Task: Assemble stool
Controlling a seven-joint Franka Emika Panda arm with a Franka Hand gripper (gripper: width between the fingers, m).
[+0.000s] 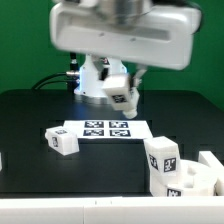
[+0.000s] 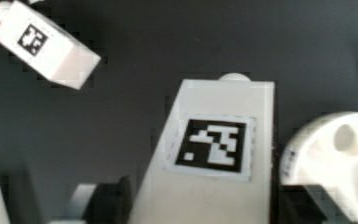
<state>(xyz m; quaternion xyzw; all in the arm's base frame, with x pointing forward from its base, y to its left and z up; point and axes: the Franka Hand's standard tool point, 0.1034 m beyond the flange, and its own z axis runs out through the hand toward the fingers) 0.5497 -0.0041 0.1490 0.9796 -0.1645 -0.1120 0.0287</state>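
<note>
My gripper is shut on a white blocky stool leg and holds it above the table. In the wrist view this leg fills the gap between my dark fingers, its square tag facing the camera. A second leg lies on the black table at the exterior view's left; it also shows in the wrist view. The round seat sits at the exterior view's lower right, and its rim shows in the wrist view. Another tagged leg stands upright against it.
The marker board lies flat in the middle of the black table. The large white robot body hangs over the back. A small white piece shows at the left edge. The table's front edge runs along the bottom.
</note>
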